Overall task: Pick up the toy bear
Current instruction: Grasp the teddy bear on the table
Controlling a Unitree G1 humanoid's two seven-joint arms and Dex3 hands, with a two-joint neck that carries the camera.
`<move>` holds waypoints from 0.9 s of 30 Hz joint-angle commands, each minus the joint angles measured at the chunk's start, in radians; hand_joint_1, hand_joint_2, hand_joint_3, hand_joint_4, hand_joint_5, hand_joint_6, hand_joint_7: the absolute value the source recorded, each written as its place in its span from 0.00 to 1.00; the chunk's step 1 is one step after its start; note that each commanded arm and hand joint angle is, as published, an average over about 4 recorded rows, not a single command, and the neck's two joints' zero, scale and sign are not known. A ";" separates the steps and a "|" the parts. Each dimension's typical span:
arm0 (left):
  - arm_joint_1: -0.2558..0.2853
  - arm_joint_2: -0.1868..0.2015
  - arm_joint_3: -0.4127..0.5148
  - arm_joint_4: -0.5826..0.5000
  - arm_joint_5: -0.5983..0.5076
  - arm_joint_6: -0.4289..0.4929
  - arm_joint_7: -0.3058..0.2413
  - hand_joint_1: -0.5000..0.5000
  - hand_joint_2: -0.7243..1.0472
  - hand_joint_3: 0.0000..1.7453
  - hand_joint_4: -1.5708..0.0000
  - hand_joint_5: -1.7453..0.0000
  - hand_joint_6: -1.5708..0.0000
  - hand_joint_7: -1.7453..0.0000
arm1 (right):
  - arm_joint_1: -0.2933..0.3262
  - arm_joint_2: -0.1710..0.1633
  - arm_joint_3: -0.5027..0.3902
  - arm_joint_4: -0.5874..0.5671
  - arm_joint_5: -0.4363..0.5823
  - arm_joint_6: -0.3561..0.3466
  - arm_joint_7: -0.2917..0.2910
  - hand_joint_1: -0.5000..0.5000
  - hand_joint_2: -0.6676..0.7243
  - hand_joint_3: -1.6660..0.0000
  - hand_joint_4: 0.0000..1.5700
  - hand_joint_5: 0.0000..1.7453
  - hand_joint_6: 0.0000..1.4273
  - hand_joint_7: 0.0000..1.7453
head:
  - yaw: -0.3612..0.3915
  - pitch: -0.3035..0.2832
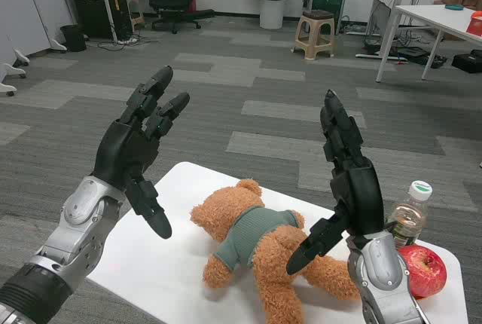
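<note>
A brown toy bear (260,247) in a green shirt lies face down on the white table (162,267), head toward the left. My left hand (139,143) is raised above the table's left side, fingers spread, holding nothing. My right hand (343,181) hovers above and just right of the bear, fingers extended upward and thumb pointing down toward the bear's back. Neither hand touches the bear.
A clear plastic bottle (410,215) with a white-green cap and a red apple (420,270) sit on the table's right side, close to my right forearm. Beyond the table are grey carpet, a stool, desks and a chair.
</note>
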 commanded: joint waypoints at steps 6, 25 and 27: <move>0.011 -0.037 -0.011 0.028 -0.042 -0.015 -0.007 0.02 0.05 0.05 1.00 0.76 1.00 0.92 | -0.045 0.006 0.061 0.001 0.019 -0.003 -0.024 0.04 0.45 1.00 0.00 0.00 0.00 0.00 | -0.023 0.087; 0.011 -0.037 -0.011 0.030 -0.042 -0.015 -0.007 0.02 0.05 0.05 1.00 0.76 1.00 0.92 | -0.045 0.005 0.061 0.001 0.019 -0.002 -0.024 0.04 0.45 1.00 0.00 0.00 0.00 0.00 | -0.043 -0.039; 0.011 -0.037 -0.011 0.033 -0.042 -0.015 -0.007 0.02 0.05 0.05 1.00 0.76 1.00 0.92 | -0.045 0.003 0.060 0.001 0.019 -0.001 -0.024 0.04 0.45 1.00 0.00 0.00 0.00 0.00 | -0.057 -0.112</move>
